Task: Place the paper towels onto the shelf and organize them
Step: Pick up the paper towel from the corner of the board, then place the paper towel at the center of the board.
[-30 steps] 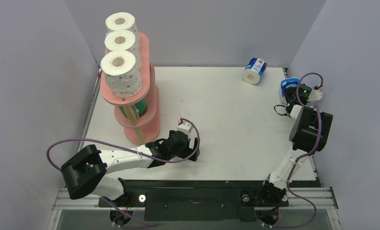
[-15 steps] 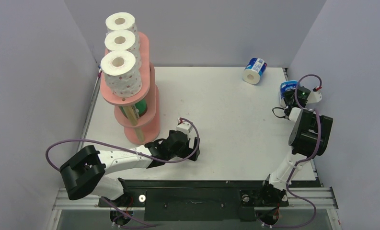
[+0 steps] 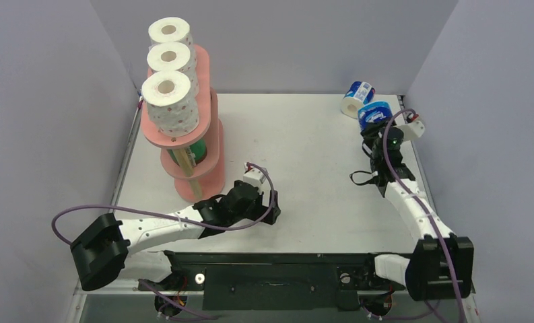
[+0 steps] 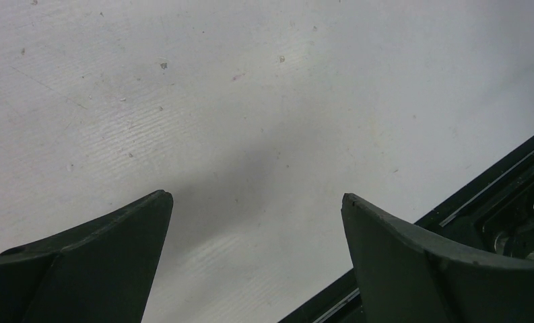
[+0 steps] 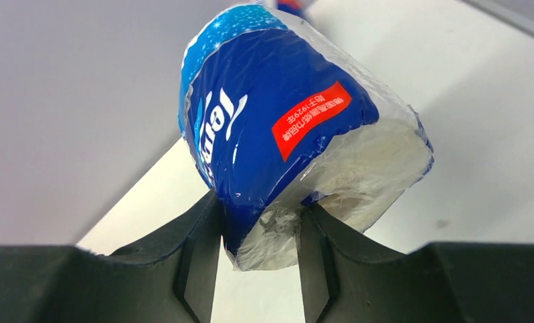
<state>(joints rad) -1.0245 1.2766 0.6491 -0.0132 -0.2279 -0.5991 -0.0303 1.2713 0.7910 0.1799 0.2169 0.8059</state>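
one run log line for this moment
right gripper: shut on blue-wrapped roll, off table | left gripper: open, empty | shelf: three dotted rolls on top

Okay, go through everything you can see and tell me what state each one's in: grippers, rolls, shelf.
left gripper: open, empty, over bare table.
right gripper: shut on blue-wrapped roll.
blue-wrapped roll: pinched at one end, tilted.
blue-white roll: lying on its side, far right of table.
red-dotted rolls: three on end on the top tier.
green-wrapped roll: on the tier below, mostly hidden.
shelf: upright.
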